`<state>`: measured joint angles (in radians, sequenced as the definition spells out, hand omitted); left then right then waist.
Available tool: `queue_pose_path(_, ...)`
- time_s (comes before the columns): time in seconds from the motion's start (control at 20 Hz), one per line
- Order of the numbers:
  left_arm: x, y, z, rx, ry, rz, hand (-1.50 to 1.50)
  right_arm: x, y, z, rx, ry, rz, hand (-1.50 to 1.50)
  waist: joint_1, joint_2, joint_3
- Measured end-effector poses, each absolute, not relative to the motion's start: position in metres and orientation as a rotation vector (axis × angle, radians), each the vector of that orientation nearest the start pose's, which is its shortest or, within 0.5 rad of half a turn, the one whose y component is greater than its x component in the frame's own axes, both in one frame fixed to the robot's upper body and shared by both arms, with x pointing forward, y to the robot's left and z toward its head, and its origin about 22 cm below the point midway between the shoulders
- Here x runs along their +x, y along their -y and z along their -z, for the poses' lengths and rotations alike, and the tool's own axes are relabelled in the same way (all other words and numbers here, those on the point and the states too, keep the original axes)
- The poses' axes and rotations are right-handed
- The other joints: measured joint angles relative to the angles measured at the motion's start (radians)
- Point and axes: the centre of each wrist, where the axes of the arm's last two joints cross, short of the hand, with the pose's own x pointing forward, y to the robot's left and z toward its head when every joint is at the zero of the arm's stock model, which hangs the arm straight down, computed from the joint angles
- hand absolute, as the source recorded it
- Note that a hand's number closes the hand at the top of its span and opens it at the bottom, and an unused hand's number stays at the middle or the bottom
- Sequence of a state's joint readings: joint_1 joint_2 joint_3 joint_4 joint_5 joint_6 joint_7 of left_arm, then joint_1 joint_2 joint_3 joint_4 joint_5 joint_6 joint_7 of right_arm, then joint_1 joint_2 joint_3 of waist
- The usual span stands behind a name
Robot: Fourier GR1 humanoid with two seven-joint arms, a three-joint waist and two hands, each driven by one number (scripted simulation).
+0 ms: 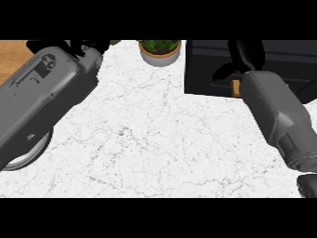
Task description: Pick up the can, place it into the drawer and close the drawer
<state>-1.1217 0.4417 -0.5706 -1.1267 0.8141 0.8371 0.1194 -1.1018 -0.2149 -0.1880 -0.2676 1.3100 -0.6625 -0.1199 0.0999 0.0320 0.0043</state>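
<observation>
I am reaching my right hand [245,55] up toward one o'clock, over the black drawer unit [284,60], and dark fingers against a dark box are leaving me unable to tell whether they are curled or straight, or whether they are holding anything. The can is showing nowhere; a small tan patch is peeking out at the drawer front just beside my right wrist, but I am not able to say what it is. If the can is in that hand, I am risking letting go on the drawer's edge rather than inside, since my forearm is blocking the opening. My left hand [85,46] is sitting at eleven o'clock, mostly cut off, state unclear. A potted plant [161,50] is standing at twelve, a plate [30,155] half-hidden under my left forearm at eight.
</observation>
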Motion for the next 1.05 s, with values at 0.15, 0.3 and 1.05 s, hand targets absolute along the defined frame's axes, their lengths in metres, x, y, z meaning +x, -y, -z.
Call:
queue_pose_path(0.15,0.391,-0.114,-0.223,0.027,1.729,-0.145,-1.5,0.459,0.205,-0.083,-1.38,1.632,-1.053,-1.5,0.009,0.007,0.003)
queue_pose_path(0.3,0.388,-0.114,-0.224,0.023,1.731,-0.137,-1.5,0.461,0.202,-0.086,-1.352,1.631,-1.078,-1.5,0.012,0.008,0.003)
queue_pose_path(1.05,0.378,-0.123,-0.223,0.022,1.723,-0.143,-1.5,0.468,0.195,-0.103,-0.755,1.799,-0.68,-1.5,-0.002,0.01,0.006)
